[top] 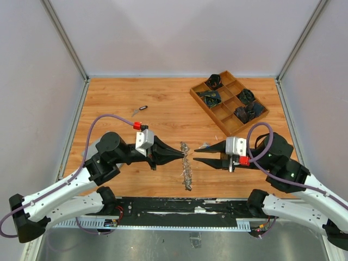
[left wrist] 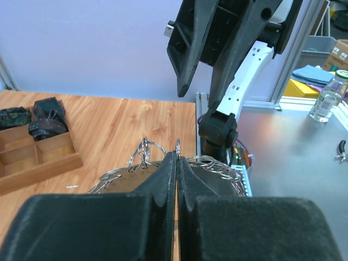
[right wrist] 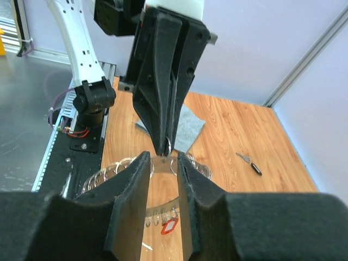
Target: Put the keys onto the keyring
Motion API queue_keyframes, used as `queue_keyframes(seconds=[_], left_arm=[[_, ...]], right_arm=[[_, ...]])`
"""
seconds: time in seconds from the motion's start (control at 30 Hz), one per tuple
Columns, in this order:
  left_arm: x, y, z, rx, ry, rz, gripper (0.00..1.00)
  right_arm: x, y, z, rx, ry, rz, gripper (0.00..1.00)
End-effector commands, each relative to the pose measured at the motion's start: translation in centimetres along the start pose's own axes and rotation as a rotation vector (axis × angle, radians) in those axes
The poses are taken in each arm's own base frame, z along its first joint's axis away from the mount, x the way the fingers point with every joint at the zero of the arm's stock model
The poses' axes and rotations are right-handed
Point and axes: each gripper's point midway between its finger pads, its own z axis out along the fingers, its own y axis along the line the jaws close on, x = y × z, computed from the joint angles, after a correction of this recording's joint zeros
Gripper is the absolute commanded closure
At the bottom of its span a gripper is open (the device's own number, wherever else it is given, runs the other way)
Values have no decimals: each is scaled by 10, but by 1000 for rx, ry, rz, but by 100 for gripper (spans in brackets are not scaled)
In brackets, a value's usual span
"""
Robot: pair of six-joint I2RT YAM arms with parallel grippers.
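Standing at the far right of the tabletop (top: 119, 98), a wooden compartment tray (top: 223, 113) is seen with dark items in several cells. A loose key (top: 142, 109) with a black tag is found far left of it, apart from everything else. Near the front edge, the keyring (top: 186, 166) is flanked by the two arms; it is seen as a silvery band crowded with small rings and keys. It is pinched by the clenched left hand (top: 181, 155). The right hand (top: 196, 155) is held released, its fingers spread on either side of the left hand's tip.
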Motion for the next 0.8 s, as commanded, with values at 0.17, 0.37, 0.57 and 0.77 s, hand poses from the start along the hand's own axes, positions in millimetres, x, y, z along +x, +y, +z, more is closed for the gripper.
queue_keyframes(seconds=[0.17,0.37,0.57,0.77], left_arm=[[-28,2,16,26,12,33,100],[-11,16,15,-17,268,7,99],[-1,21,7,-35,466,-34,99],[11,21,-3,-52,621,-91,99]], right_arm=[[-3,13,0,-133,157,64,68],[14,15,-11,-136,278,91,67],[31,7,-13,-72,341,111,67],[42,-1,-2,-12,319,137,67]])
